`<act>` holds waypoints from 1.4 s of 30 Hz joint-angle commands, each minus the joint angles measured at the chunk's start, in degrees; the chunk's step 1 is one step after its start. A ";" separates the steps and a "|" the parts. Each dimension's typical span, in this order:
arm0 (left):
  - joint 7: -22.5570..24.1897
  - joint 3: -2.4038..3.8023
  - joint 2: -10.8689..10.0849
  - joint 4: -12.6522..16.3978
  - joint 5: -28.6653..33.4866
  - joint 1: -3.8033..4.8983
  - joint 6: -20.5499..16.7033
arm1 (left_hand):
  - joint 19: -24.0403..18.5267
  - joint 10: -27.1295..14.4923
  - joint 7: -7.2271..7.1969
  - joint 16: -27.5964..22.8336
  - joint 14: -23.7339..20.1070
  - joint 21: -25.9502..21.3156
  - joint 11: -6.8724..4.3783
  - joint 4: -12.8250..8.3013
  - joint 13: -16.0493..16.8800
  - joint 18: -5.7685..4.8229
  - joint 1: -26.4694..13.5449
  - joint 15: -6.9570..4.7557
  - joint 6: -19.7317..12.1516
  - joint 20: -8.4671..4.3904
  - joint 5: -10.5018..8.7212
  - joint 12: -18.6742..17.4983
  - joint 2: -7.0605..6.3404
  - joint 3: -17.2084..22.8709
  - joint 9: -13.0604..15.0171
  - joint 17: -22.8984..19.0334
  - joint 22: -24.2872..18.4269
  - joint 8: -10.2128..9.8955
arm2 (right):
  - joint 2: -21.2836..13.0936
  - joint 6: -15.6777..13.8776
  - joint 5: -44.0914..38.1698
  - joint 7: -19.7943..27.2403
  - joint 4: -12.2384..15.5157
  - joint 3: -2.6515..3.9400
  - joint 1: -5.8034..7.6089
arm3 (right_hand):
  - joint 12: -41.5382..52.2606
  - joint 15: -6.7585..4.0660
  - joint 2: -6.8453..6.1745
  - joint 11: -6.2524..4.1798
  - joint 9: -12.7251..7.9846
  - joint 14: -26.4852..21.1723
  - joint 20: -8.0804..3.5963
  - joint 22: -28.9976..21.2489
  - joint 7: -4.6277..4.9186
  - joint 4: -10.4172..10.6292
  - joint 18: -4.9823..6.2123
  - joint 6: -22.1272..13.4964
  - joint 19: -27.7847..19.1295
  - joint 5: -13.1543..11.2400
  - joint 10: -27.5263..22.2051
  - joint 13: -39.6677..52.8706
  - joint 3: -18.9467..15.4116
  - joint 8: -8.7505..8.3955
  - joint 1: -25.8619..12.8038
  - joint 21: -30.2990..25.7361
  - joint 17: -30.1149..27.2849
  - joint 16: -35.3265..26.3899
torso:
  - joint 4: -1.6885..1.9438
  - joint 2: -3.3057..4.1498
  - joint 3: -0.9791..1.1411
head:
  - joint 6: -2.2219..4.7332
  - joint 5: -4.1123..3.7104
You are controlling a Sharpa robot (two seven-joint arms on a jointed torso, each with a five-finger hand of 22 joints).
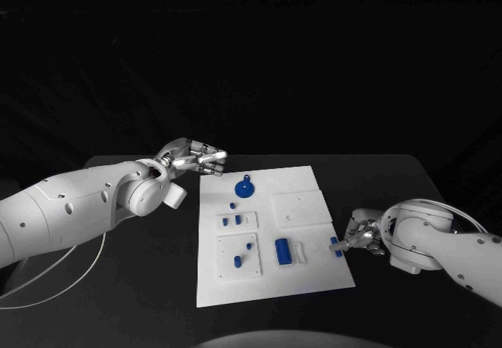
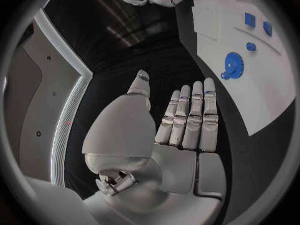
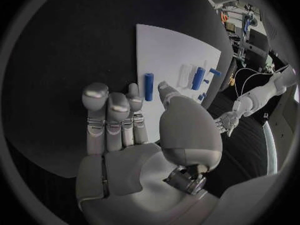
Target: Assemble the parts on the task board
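1. Task board [image 1: 314, 279]: white plate lying flat in the middle of the black desk [image 1: 125, 312], long side running away from the robot.
2. Parts on the board: a blue gear [image 1: 244, 189] near the far end; small blue pieces [image 1: 234, 218] on a raised white tile at mid-board; more small pieces on a second tile [image 1: 239, 255] nearer the robot; a blue cylinder [image 1: 282, 251] lying beside a white block toward the near right.
3. Blue peg [image 1: 335, 241]: lies at the board's right edge, just beside the right hand; the right wrist view shows it [image 3: 149, 86] lying just beyond the fingertips. It rests on the plate, not on the desk.
4. Right hand [image 1: 359, 236]: low at the board's right edge, fingers [image 3: 109, 116] curled side by side with the thumb apart from them, nothing held. Contact with the peg cannot be confirmed.
5. Left hand [image 1: 194, 157]: raised off the board's far left corner, fingers [image 2: 190, 117] straight and together, holding nothing.
6. Step in hand, by judgement: the right hand is set to pick up the peg; assembly looks at an early stage, with most parts lying loose.
7. Next move calls for: closing thumb and fingers round the peg without rolling it off the edge, then lifting it and carrying it to its seat.
8. Brands, labels, writing: none legible on board, parts or arms.
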 commanded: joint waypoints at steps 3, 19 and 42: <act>0.25 0.01 0.20 0.12 -0.05 0.03 0.56 | 0.06 0.00 0.06 -0.19 0.18 -0.04 0.18 0.51 0.08 -0.07 -0.07 0.08 -0.04 -0.16 -0.18 0.12 0.13 0.25 0.05 0.01 0.02 0.16 | 0.47 0.09 -2.31 -1.45 -0.52 -0.32 -0.21 | -0.24 -0.05 0.33 -0.15 -0.38 0.01 -0.25 4.56 -0.05 -1.03 -0.60 0.85 3.20 -0.34 -0.09 0.11 1.04 0.06 1.93 -0.12 0.10 -0.22 | 0.02 -0.06 -0.03 | -0.07 0.03; -0.33 -0.05 0.02 0.17 -0.05 0.04 0.93 | 0.05 -0.10 0.11 -0.19 0.17 -0.03 0.21 0.77 0.08 -0.06 -0.08 0.08 -0.19 -0.15 -0.26 0.11 0.19 0.26 0.04 0.02 0.02 0.15 | 2.23 -3.92 -2.53 -1.51 -2.09 -2.38 -0.29 | 0.19 -0.17 7.64 -0.69 -0.99 0.20 -0.25 4.76 -0.65 -16.72 -0.82 2.39 3.22 0.31 0.16 0.52 15.46 0.03 4.87 0.50 0.12 -0.28 | -0.06 -0.01 0.03 | -0.24 0.34; -1.19 -0.19 -0.25 -0.05 -0.05 0.04 1.21 | 0.06 -0.26 0.19 -0.19 0.18 -0.02 0.26 1.25 0.08 -0.04 0.01 0.09 -0.51 -0.14 -0.61 0.11 0.01 0.34 0.04 0.02 0.03 0.15 | 0.49 -8.46 2.05 0.54 -1.18 2.85 0.22 | 0.46 -0.06 9.15 -0.88 3.47 0.16 -0.11 4.86 -0.98 -23.02 -0.97 3.35 3.17 1.68 1.32 0.37 19.28 0.07 0.92 1.20 -0.80 0.19 | -0.07 -0.01 0.00 | 0.07 0.72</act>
